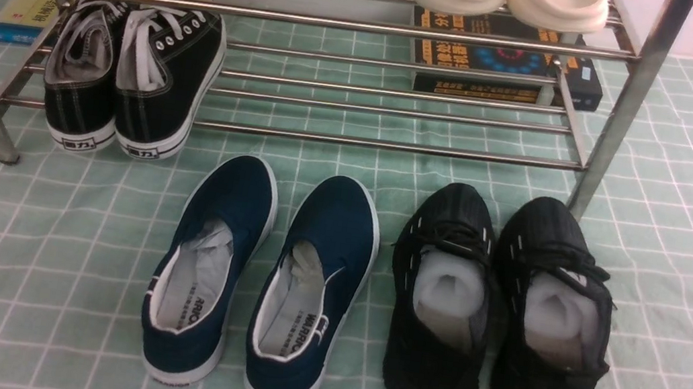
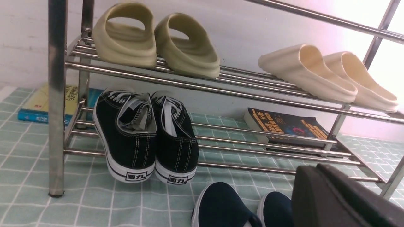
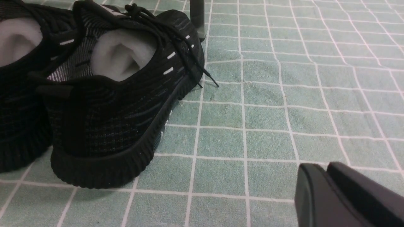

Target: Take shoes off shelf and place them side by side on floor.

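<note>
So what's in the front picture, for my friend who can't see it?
Two navy-blue slip-on shoes sit side by side on the green checked floor, beside black knit sneakers. Behind them, black lace-up sneakers rest on the silver shelf.

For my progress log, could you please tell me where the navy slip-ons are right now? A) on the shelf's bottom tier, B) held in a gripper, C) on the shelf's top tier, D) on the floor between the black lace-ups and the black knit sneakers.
D: the navy slip-ons lie side by side on the floor, ahead of the shelf, with the knit sneakers to their right.
</note>
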